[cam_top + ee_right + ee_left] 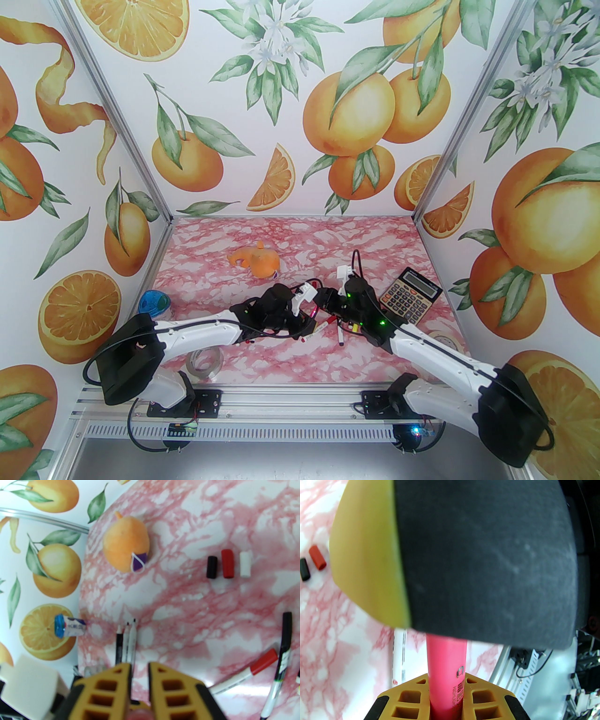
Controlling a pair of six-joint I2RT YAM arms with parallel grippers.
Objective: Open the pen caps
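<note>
A pink pen [446, 662] is held level above the table where the two arms meet. My left gripper [446, 679] [313, 310] is shut on its barrel. My right gripper [140, 665] [326, 301] is shut on its far end, which its big black pad [487, 562] hides; a bit of pink [139, 714] shows between its fingers. Loose pen caps lie in a row on the table: black [211, 567], red [228, 563] and white [245, 564]. Three uncapped pens [126, 641] lie side by side. A red-capped pen [253, 669] and a black pen [283, 648] lie to the right.
An orange plush toy [255, 262] sits toward the back of the pink marble table [211, 262]. A calculator [410, 295] lies at the right. One tape roll [204, 363] is near the left arm and another [443, 337] near the right. A blue object [154, 303] stands at the left edge.
</note>
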